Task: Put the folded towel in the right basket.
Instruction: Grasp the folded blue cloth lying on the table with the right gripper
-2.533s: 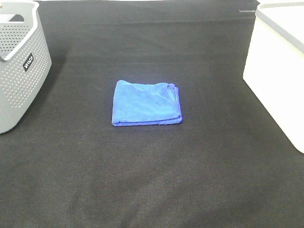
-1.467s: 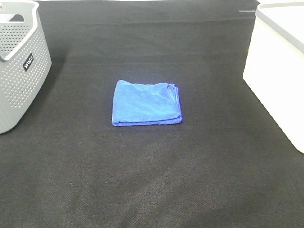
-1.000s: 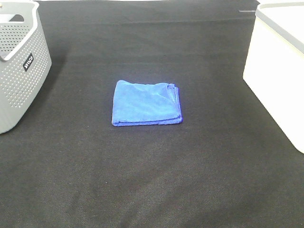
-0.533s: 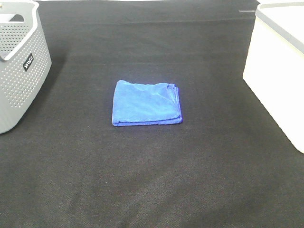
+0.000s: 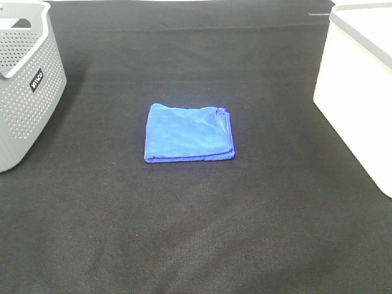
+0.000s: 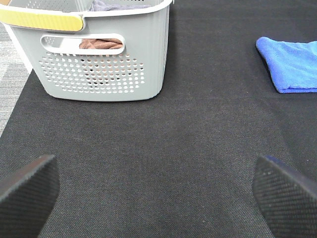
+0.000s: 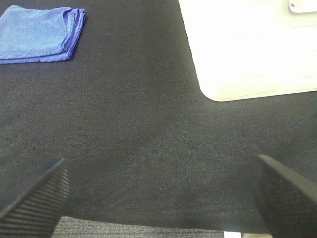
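Observation:
A folded blue towel (image 5: 188, 133) lies flat on the black tabletop near the middle. It also shows in the left wrist view (image 6: 292, 63) and the right wrist view (image 7: 40, 33). The white right basket (image 5: 362, 79) stands at the right edge and shows in the right wrist view (image 7: 247, 47). Neither gripper shows in the exterior high view. My left gripper (image 6: 153, 196) is open and empty above bare table, well short of the towel. My right gripper (image 7: 161, 196) is open and empty near the table's front edge, apart from the towel and the basket.
A grey perforated basket (image 5: 24, 79) with a yellow-topped handle stands at the left and holds brown and grey cloth in the left wrist view (image 6: 101, 54). The black tabletop (image 5: 196, 233) runs between the two baskets.

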Available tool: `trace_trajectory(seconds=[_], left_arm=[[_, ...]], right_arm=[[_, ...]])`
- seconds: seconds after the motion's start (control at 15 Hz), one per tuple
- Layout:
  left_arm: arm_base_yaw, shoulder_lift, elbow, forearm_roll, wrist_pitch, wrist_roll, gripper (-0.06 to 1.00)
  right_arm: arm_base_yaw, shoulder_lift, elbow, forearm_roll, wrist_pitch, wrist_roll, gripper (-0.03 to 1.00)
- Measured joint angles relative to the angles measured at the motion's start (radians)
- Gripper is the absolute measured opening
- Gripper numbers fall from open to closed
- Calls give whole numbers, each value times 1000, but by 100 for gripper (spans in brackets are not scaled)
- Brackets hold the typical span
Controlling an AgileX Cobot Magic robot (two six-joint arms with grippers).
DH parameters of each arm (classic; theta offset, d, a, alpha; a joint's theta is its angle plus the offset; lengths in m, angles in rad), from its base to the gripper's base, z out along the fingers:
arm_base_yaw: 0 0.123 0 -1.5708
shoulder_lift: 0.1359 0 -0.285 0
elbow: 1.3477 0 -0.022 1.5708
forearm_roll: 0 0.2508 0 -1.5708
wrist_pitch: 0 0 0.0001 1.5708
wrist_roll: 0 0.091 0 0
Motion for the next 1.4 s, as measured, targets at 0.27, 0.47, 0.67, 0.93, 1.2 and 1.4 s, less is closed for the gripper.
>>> trace_trajectory(seconds=[0.27, 0.47, 0.67, 0.93, 1.2, 1.4], left_arm=[[0, 0, 0, 0, 0, 0, 99], [0, 0, 0, 0, 0, 0, 99], [0, 0, 0, 0, 0, 0, 99], [0, 0, 0, 0, 0, 0, 99], [0, 0, 0, 0, 0, 0, 99], [0, 0, 0, 0, 0, 0, 99]], right_arm=[[0, 0, 0, 0, 0, 0, 97], [0, 0, 0, 0, 0, 0, 97], [0, 0, 0, 0, 0, 0, 97], [0, 0, 0, 0, 0, 0, 97], [0, 66, -21, 2, 3, -1, 97], [0, 475, -250, 51, 42, 3, 97]])
